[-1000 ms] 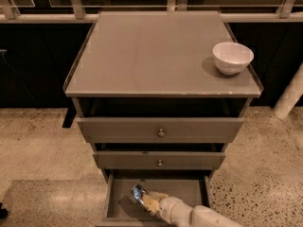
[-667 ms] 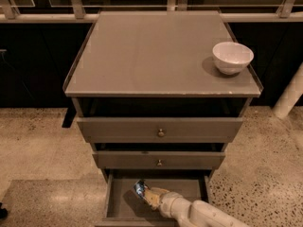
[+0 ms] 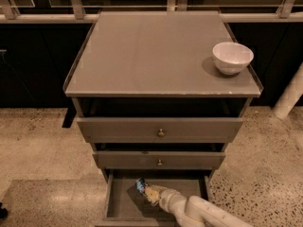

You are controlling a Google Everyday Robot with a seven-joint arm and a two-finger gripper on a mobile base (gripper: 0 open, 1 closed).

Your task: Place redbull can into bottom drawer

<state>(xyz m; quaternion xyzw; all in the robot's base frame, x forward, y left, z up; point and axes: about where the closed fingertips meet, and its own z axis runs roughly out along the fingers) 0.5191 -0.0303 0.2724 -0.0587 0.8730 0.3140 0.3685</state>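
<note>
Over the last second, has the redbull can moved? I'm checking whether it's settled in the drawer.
Yes, slightly: the redbull can, by the gripper inside the bottom drawer, has shifted deeper in, toward the middle drawer's front.

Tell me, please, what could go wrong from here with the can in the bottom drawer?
The end effector sits inside the bottom drawer with the redbull can at its tip, near the back. The can might tip or roll on release. The arm could also brush the middle drawer just above when lifting out.
</note>
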